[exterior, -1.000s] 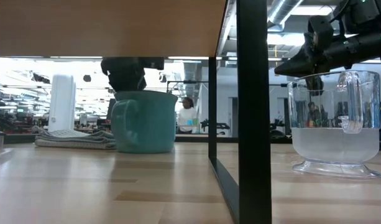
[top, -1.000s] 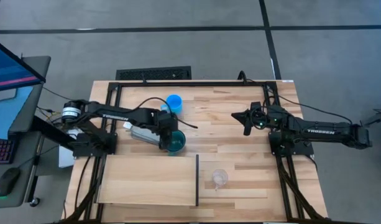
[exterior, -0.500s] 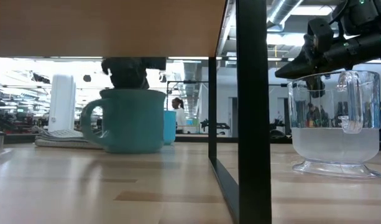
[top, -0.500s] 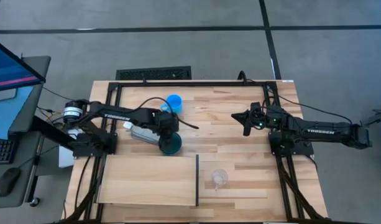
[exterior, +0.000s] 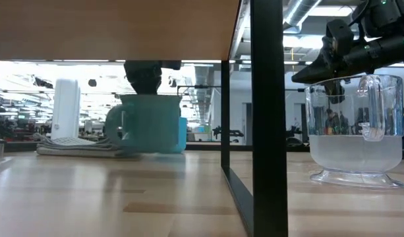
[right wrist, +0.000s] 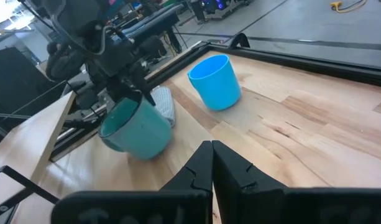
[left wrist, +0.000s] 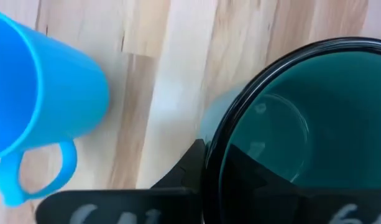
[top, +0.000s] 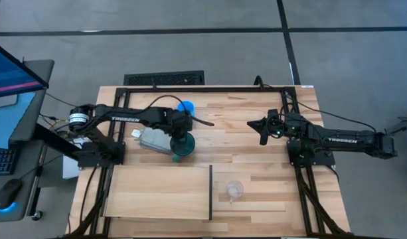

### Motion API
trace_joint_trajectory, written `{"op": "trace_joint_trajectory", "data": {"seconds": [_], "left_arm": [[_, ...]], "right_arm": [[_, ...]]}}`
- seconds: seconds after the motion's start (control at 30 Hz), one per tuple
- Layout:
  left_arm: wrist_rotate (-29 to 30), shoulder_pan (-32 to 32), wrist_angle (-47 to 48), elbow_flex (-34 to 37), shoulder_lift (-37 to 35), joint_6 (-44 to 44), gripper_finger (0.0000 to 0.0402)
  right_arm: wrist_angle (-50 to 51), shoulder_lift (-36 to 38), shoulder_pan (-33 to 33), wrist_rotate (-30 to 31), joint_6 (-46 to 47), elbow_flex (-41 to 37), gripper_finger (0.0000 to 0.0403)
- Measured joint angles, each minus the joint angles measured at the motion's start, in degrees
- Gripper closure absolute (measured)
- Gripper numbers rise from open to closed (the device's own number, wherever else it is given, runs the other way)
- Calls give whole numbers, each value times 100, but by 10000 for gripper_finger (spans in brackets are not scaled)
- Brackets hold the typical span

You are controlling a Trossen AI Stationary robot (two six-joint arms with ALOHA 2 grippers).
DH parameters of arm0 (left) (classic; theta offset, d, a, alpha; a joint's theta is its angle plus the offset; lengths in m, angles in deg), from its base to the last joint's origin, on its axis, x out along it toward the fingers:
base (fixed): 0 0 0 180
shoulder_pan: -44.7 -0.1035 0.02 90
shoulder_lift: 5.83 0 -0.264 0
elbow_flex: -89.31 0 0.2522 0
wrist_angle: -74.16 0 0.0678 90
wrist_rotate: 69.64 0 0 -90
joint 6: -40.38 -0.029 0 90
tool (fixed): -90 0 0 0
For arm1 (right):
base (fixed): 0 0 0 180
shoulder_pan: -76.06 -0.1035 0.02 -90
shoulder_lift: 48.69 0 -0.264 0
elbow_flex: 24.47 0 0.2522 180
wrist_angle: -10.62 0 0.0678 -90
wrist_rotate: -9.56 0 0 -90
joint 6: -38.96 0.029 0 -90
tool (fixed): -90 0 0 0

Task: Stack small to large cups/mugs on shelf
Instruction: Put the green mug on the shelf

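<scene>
While your left gripper [top: 180, 132] clamps the rim of the teal mug [top: 181, 145], the mug hangs tilted above the tabletop, just beside the blue mug [top: 186, 109] and a folded grey cloth [top: 153, 140], short of the shelf [top: 157, 192]. A rim pinch on a tilted mug could slip, or a swing could knock the blue mug over. Past the shelf's dark edge, the clear cup [top: 235, 190] stands on the table, well apart. At the right, your right gripper [top: 261, 127] waits above the table, jaws pressed together, holding nothing.
</scene>
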Motion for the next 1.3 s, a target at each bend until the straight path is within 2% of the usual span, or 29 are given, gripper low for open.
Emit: {"op": "trace_joint_trajectory", "data": {"seconds": [0.4, 0.67, 0.83, 1.07, 1.3], "left_arm": [[-11, -421, 687, -886, -7, 25, 387], [2, -594, 1641, -2185, -11, 117, 388], [-65, -588, 2210, -2986, -20, 898, 388], [-678, -162, 2883, -3472, -26, 1675, 388], [-590, 765, 3088, -3597, -26, 2700, 388]], "right_arm": [[15, 0, 0, -1, -5, 0, 376], [20, 0, 0, 0, -7, 0, 376], [20, -2, 0, 0, -5, 0, 376], [20, 0, 1, -2, -5, 0, 376], [22, -1, 0, -2, -5, 0, 376]]}}
